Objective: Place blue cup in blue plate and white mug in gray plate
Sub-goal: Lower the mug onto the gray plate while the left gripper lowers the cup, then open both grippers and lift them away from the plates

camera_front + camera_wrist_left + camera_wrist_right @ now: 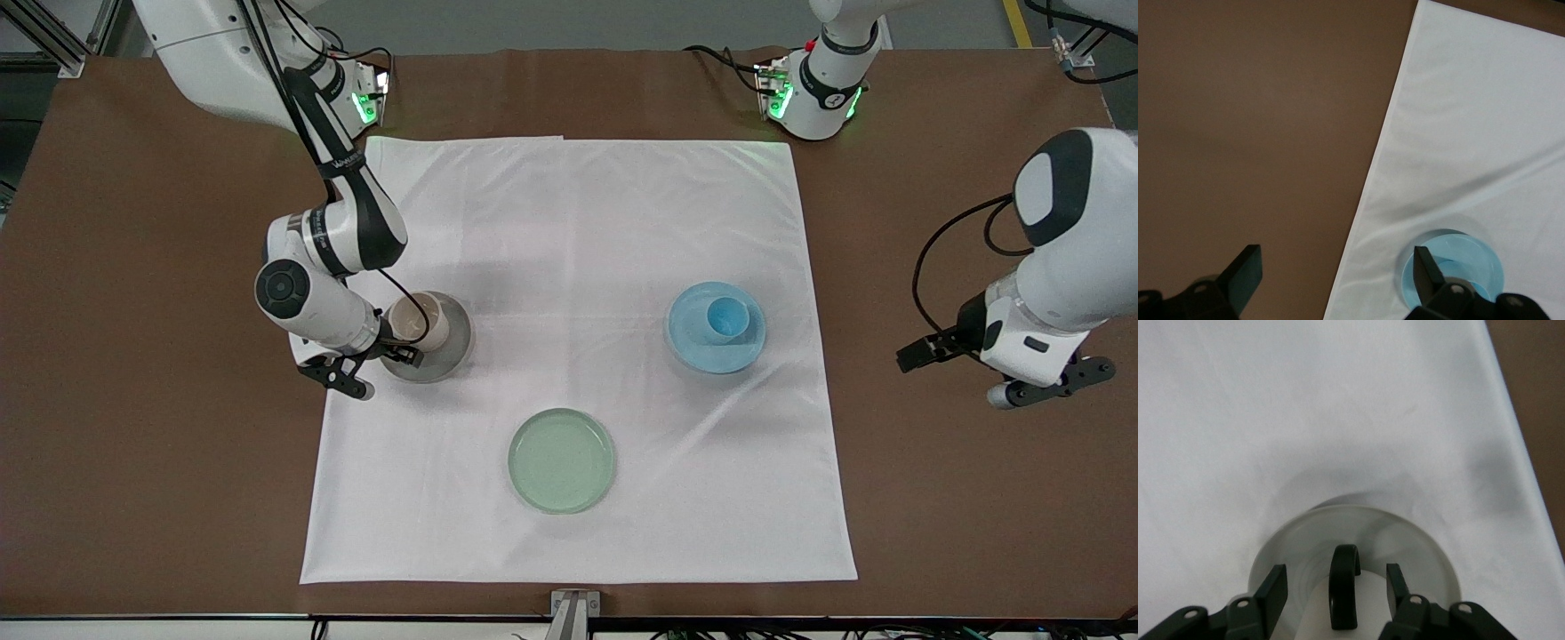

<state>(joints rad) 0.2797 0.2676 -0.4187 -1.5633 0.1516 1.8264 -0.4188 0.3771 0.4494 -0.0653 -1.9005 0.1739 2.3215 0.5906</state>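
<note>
The white mug with its dark handle stands in the gray plate toward the right arm's end of the cloth. My right gripper is at the mug, one finger on each side of it with the handle between them, opening around it; the right wrist view shows the gripper and the plate's rim. The blue cup stands in the blue plate. My left gripper moves open and empty over the bare brown table; in its wrist view the blue plate shows partly.
A pale green plate lies empty on the white cloth, nearer the front camera than the other two plates. The brown table surrounds the cloth. The cloth's edge shows in the left wrist view.
</note>
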